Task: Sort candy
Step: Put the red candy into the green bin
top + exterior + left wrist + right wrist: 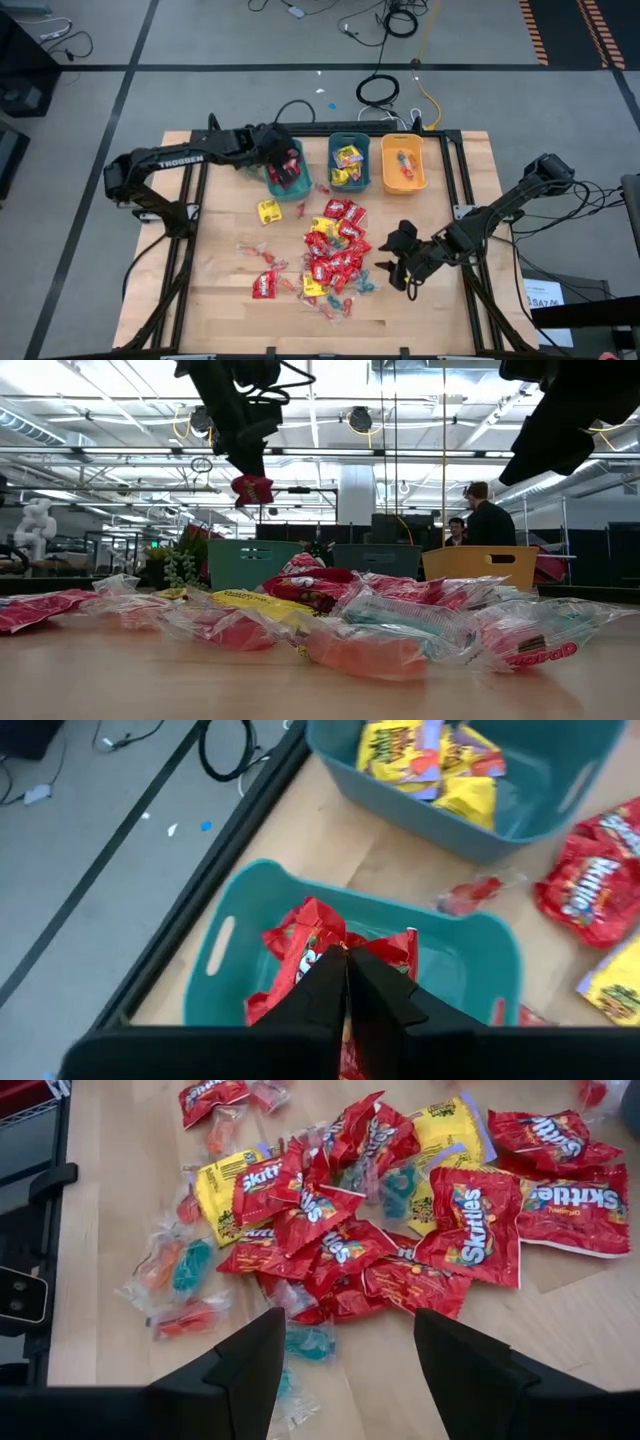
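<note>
L gripper (287,165) is pinching a red candy packet (315,945) over the teal plastic bin (225,935); R gripper (345,1345) is hovering, fingers spread, beside the candy pile (335,250). Packet could be snagging on the fingers at release, landing outside.

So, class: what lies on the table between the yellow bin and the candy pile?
Bare wood in the high view: nothing lies between the yellow bin and the candy pile.

I see a pale wooden table (220,300), three bins at its twelve o'clock edge, two teal bins (270,180) (333,150), one orange bin (385,160), black cables (380,90) on grey floor beyond, two people (480,510) standing far off.
</note>
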Motion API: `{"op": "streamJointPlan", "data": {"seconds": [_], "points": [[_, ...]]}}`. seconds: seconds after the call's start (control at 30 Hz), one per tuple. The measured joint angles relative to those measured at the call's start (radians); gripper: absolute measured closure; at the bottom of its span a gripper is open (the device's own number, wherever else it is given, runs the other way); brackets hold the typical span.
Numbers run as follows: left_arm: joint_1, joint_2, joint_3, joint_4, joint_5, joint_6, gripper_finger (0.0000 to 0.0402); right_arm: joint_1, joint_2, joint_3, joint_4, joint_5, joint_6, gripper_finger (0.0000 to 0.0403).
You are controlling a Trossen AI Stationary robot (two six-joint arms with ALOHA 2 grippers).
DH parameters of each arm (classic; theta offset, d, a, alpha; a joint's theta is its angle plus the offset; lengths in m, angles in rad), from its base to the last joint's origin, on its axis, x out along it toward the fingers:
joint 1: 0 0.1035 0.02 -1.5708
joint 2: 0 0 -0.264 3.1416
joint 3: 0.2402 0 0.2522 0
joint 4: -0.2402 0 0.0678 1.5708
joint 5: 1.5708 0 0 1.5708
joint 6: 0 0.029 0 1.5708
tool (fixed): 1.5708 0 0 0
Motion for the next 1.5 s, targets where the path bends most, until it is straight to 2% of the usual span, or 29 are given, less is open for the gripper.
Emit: {"op": "streamJointPlan", "data": {"seconds": [0.23,0.4,0.6,0.93,1.1,1.23,1.4,1.5], "points": [[0.057,0.0,0.0,-0.014,0.01,0.027,0.0356,0.0,0.0,0.0,-0.001,0.0,0.001,0.0189],[0.103,0.001,0.0,-0.017,0.132,0.059,0.0331,0.0,0.0,0.0,-0.001,0.0,0.022,0.0189],[0.138,0.001,0.0,-0.016,0.129,0.105,0.0294,0.0,0.0,0.0,-0.002,0.001,0.087,0.0189],[0.136,0.001,0.0,-0.013,0.122,0.103,0.0289,0.0,0.0,0.0,-0.005,0.001,0.161,0.0189],[0.113,0.001,0.0,-0.009,0.144,0.103,0.0288,0.0,0.0,0.0,-0.005,0.001,0.161,0.0188],[0.074,0.001,0.0,-0.005,0.234,0.095,0.0288,0.0,0.0,0.0,-0.005,0.001,0.161,0.0188],[-0.012,0.001,0.0,-0.006,0.266,-0.016,0.0288,0.0,0.0,0.0,-0.005,0.001,0.16,0.0188],[-0.09,0.001,0.0,-0.005,0.264,-0.027,0.0288,0.0,0.0,0.0,-0.005,0.001,0.159,0.0188]]}}
